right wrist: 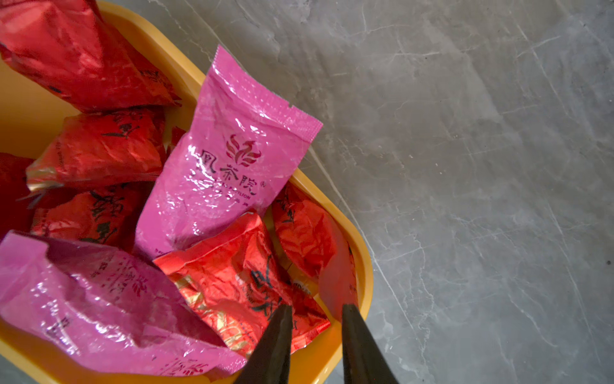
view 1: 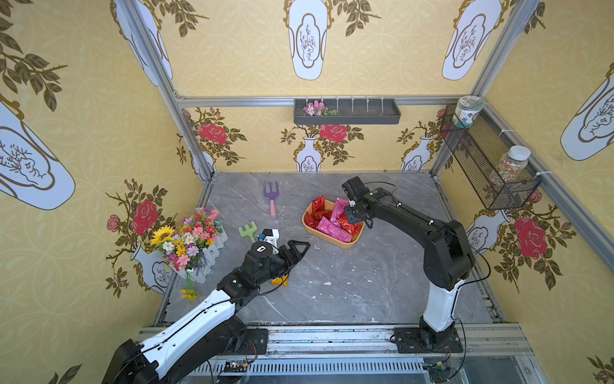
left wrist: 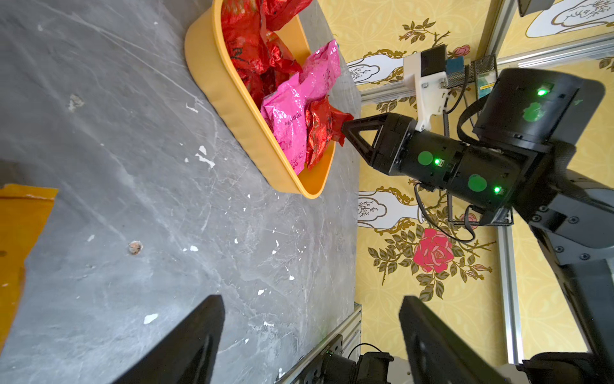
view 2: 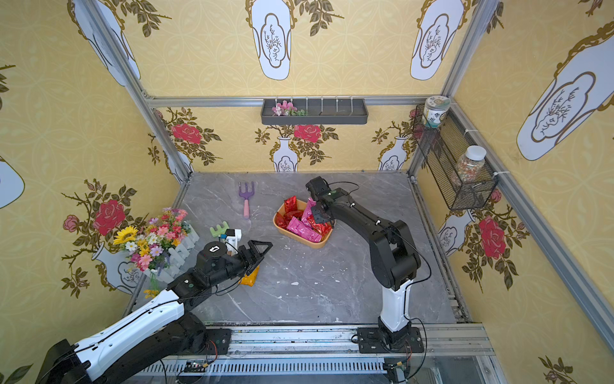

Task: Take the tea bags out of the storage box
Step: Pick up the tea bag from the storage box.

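The orange-yellow storage box sits mid-table and holds several tea bags: crinkly red ones and longer pink ones. My right gripper reaches into the box's right end. Its jaws stand a narrow gap apart, with the corner of a red tea bag between them. My left gripper hangs wide open and empty over the table, left of the box. An orange-yellow tea bag lies on the table beneath it.
A purple toy fork and green rake lie at the back left. A flower box stands by the left wall. A dark wall tray hangs at the back, a wire-mesh basket with jars on the right wall.
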You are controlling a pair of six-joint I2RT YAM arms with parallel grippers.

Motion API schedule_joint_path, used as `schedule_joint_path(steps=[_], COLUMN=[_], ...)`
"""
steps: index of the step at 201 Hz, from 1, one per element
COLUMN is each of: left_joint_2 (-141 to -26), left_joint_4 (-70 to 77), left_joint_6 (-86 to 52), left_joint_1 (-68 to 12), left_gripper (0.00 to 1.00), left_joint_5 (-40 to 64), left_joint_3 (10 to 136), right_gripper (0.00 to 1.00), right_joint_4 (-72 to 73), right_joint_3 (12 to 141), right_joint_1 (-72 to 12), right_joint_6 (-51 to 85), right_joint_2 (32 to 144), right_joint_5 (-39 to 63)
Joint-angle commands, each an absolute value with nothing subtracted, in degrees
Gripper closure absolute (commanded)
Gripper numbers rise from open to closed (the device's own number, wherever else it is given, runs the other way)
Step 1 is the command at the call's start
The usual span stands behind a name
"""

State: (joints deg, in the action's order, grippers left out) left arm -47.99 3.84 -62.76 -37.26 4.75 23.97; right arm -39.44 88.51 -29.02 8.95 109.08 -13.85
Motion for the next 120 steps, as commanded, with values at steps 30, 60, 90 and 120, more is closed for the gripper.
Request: schedule_joint_path(steps=[30,60,90,120], left_joint_2=[-49.45,-50.25,-50.19,-50.25], left_joint_4=[6.63,6.86,6.94,7.03], left_joint_6=[-63.54,-63.55,-63.54,-63.55], left_joint_1=[-37.27,-37.27,-37.27,-37.27], left_gripper=[0.12,0.12,0.12,0.12], left_joint_5=[6.02,6.33,6.28,6.29], left_joint_3=[23.73,24.00,23.91,24.06], right_gripper=[0.75,0.79,0.87,0.95], right_joint_4=[-39.32,-39.38,-39.55,-40.09], right_joint_3=[90.06,90.54,90.68,90.99], right_joint_1=[-28.76,-28.65,-28.67,-28.85], right_joint_6=[8.52,8.53,8.68,8.88], right_joint_2=[110.37,111.09,110.93,109.98], right_joint_5=[-15.67,-15.56,-15.53,-15.47])
